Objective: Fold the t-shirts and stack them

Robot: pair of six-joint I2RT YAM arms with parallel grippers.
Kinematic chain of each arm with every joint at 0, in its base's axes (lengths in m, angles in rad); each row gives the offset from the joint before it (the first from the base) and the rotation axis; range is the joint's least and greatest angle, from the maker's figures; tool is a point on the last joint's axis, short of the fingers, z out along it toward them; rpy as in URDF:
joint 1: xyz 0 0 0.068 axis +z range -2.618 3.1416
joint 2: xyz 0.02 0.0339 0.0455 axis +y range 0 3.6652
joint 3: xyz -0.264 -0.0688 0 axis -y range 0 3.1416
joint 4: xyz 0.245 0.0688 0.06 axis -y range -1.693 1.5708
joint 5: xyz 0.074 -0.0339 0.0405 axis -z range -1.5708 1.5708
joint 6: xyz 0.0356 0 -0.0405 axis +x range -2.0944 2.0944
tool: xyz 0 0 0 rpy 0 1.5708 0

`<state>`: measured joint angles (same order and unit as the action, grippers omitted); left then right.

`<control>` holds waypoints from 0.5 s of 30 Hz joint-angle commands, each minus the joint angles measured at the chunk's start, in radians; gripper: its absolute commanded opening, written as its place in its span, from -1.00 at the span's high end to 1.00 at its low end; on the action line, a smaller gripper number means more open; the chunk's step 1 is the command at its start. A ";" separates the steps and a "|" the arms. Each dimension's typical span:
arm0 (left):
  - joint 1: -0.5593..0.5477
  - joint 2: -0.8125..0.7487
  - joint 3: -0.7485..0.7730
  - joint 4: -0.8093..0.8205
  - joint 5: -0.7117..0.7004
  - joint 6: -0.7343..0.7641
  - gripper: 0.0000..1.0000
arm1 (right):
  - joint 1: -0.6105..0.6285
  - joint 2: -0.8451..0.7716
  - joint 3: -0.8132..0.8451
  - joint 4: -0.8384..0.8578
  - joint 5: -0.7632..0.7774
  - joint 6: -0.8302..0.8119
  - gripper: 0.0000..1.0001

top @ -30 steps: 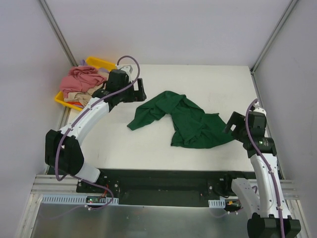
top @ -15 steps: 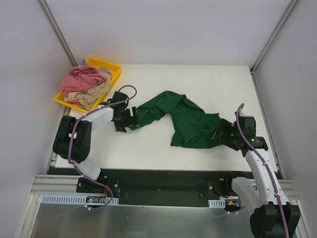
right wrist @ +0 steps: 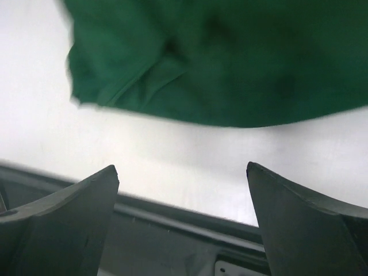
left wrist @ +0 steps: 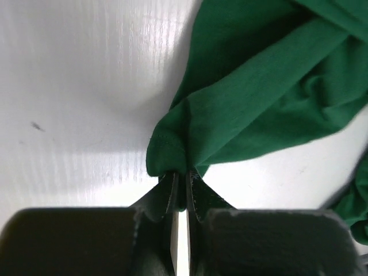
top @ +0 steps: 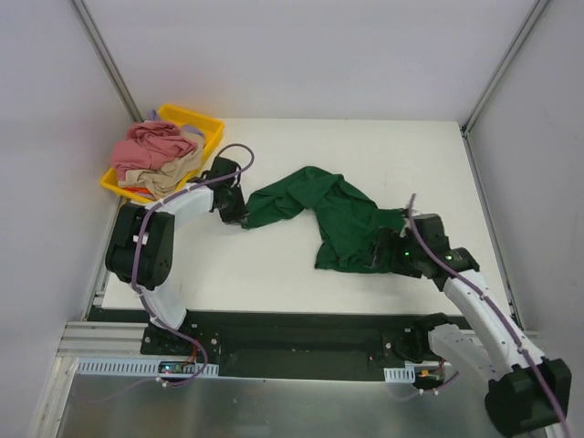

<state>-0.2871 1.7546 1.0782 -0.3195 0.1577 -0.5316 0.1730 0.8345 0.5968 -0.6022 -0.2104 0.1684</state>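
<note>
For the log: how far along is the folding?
Done: nothing folded. In hand: left claw shut on a corner of the crumpled dark green cloth t-shirt; right claw open beside it. Left: dusty pink cloth shirt and beige cloth shirt heaped in yellow plastic tray.

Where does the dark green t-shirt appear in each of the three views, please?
Top external: dark green t-shirt lies crumpled at the centre of the picture.
Left wrist: upper right; its corner is pinched in the left hand.
Right wrist: across the top, above the open right hand.
Shared landmark: the white table.
</note>
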 commanded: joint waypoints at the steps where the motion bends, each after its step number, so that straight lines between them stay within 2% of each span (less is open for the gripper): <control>1: -0.001 -0.148 0.012 0.008 -0.090 0.010 1.00 | 0.326 0.089 0.061 0.059 0.109 0.006 -0.91; 7: -0.007 -0.230 -0.080 0.023 -0.122 -0.013 1.00 | 0.644 0.282 0.141 0.217 0.379 0.003 -0.92; 8: -0.009 -0.236 -0.086 0.023 -0.124 -0.013 1.00 | 0.661 0.314 0.150 0.234 0.425 0.023 -0.98; 12: -0.009 -0.241 -0.103 0.025 -0.124 -0.018 1.00 | 0.665 0.440 0.176 0.297 0.505 0.072 -0.72; 15: -0.011 -0.231 -0.098 0.026 -0.109 -0.021 1.00 | 0.666 0.482 0.173 0.346 0.539 0.112 -0.61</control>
<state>-0.2890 1.5318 0.9791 -0.2951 0.0624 -0.5373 0.8379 1.2751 0.7399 -0.3519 0.1944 0.2108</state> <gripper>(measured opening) 0.011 0.836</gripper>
